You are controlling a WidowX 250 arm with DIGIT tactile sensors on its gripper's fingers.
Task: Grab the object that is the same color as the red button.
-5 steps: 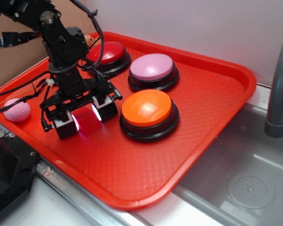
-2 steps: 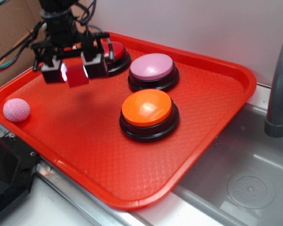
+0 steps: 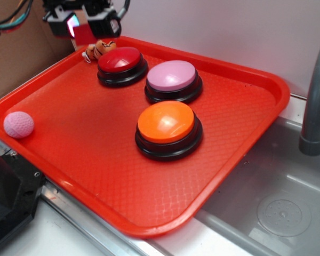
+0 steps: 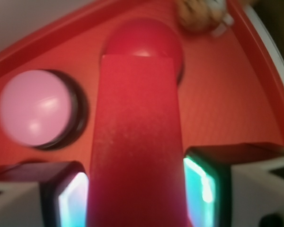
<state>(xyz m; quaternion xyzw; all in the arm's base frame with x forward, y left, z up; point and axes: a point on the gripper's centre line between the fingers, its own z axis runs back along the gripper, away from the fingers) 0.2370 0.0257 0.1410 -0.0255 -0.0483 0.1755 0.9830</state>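
A robot gripper (image 3: 84, 28) hangs high above the far left corner of a red tray (image 3: 245, 138), its fingers (image 4: 206, 182) clamped on a small red cube (image 3: 86, 36), just behind the red button (image 3: 120, 60).

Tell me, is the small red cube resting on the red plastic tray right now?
No, the small red cube is clamped in the gripper, lifted above the red plastic tray's far corner.
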